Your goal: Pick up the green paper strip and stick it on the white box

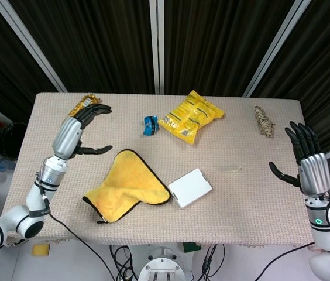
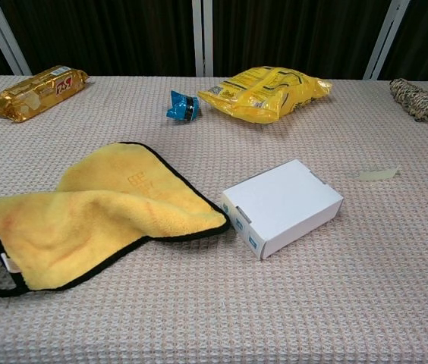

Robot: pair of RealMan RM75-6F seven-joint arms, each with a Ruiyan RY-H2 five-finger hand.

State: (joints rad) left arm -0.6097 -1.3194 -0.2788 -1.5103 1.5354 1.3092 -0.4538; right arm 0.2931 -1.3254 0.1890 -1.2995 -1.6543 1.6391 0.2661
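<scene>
The pale green paper strip (image 1: 231, 170) (image 2: 378, 174) lies flat on the table, to the right of the white box (image 1: 189, 187) (image 2: 282, 205). The box rests near the table's middle, beside the yellow cloth. My right hand (image 1: 308, 164) hovers open, fingers spread, at the table's right edge, well right of the strip. My left hand (image 1: 74, 130) is raised open over the left side of the table, far from the strip and the box. Neither hand shows in the chest view.
A yellow cloth (image 1: 126, 187) with black trim lies left of the box. A yellow snack bag (image 1: 191, 116), a small blue packet (image 1: 150, 124), a gold snack bar (image 2: 39, 91) and a twine bundle (image 1: 264, 120) sit along the far side.
</scene>
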